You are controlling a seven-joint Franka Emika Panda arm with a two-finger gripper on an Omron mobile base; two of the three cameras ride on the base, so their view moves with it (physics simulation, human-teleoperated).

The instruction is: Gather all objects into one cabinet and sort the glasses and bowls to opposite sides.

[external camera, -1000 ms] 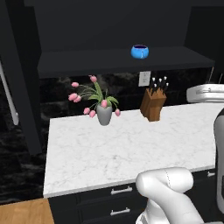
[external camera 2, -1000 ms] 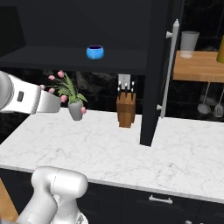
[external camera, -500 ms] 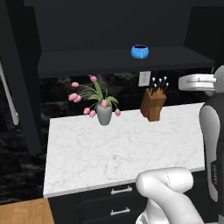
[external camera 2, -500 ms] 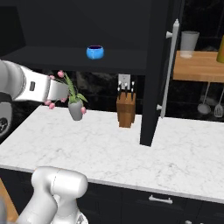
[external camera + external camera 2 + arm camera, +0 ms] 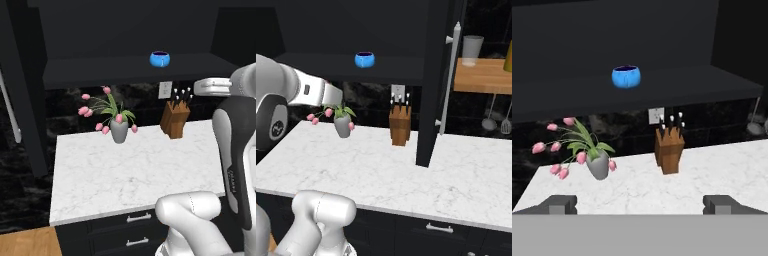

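Observation:
A small bright blue bowl (image 5: 160,59) (image 5: 364,59) (image 5: 626,77) sits alone on the shelf of the open black cabinet (image 5: 125,70). The cabinet's tall door (image 5: 433,85) stands swung out, its white bar handle (image 5: 450,75) facing right. My gripper (image 5: 639,205) is open, with both fingertips (image 5: 559,204) wide apart and nothing between them. It looks toward the cabinet from well back over the counter, with the blue bowl high in the middle of the hand view. A grey cup (image 5: 472,50) stands on a wooden shelf (image 5: 483,75) right of the door.
On the white marble counter (image 5: 130,175) stand a grey vase of pink tulips (image 5: 119,131) (image 5: 342,125) and a wooden knife block (image 5: 175,119) (image 5: 400,125). Drawers with silver handles (image 5: 137,217) run below. Ladles (image 5: 491,120) hang at the far right.
The arm has swung up and inward: its forearm now reaches further across both base views, covering part of the tulips in the right base view. Nothing on the counter or shelf moved.

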